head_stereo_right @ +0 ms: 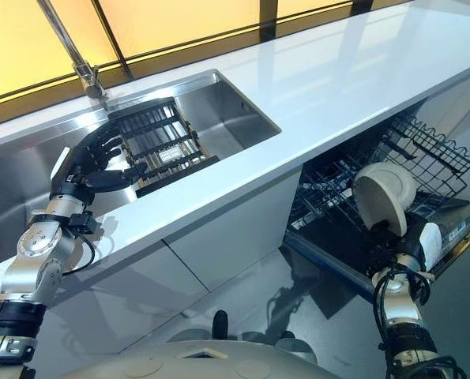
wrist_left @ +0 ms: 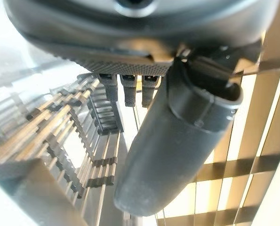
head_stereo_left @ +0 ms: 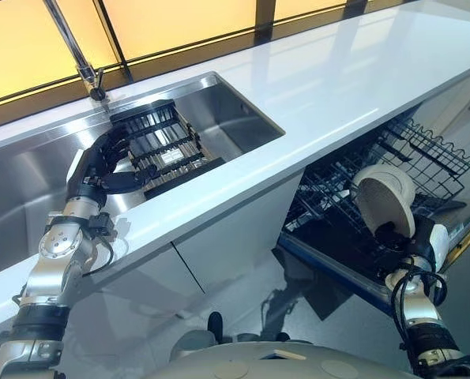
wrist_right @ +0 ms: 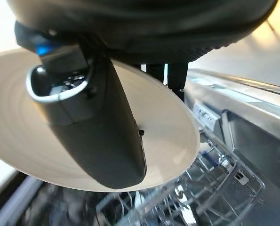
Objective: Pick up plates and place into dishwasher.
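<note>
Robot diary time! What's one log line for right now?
right hand: holds plate over dishwasher rack | left hand: open, over dish rack in sink | plate not yet placed

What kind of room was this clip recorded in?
Most likely a kitchen: a stainless steel sink with a tap is set into a long white countertop, and beneath it a black wire dishwasher rack is pulled out, over which the right hand holds a white round plate.
</note>
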